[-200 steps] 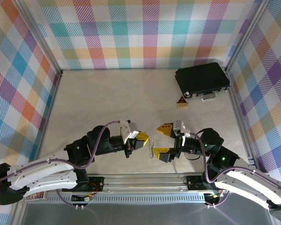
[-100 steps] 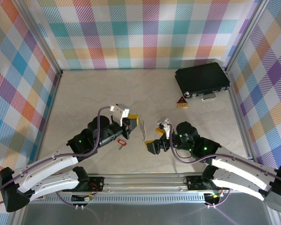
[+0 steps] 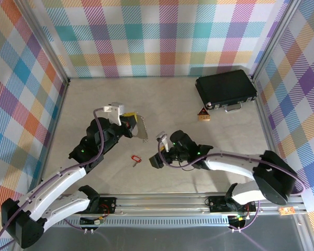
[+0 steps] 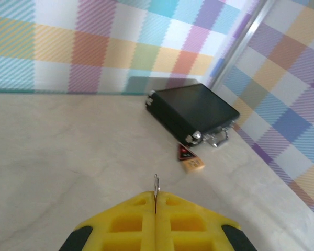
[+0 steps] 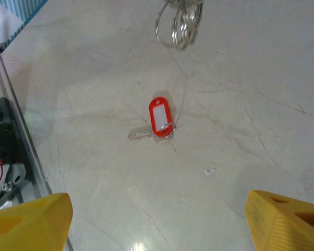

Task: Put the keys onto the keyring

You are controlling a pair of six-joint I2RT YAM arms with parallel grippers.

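Note:
The key [image 5: 161, 117], with a red oval head and a short silvery blade, lies flat on the table; from above it [image 3: 135, 158] sits between the two arms. My right gripper [image 5: 157, 225] hovers over the table just short of the key, open wide, with nothing between its yellow fingers [image 5: 31, 219]. Seen from above, it [image 3: 156, 152] is right of the key. My left gripper [image 3: 133, 121] is raised and shut on the silvery keyring [image 3: 142, 127]. A thin edge of the keyring [image 4: 156, 184] sticks out between the closed yellow fingers [image 4: 125, 222]. The keyring [image 5: 179, 23] hangs blurred beyond the key.
A black case [image 3: 226, 89] lies at the back right, with a small orange-brown triangular block [image 3: 202, 114] in front of it. Both also appear ahead of the left gripper: case [image 4: 191, 112], block [image 4: 190, 158]. Checked walls enclose the table.
The grippers stood face to face at the keyring; now the left has swung back with it. The right arm has swung left toward the key, which now lies exposed on the table.

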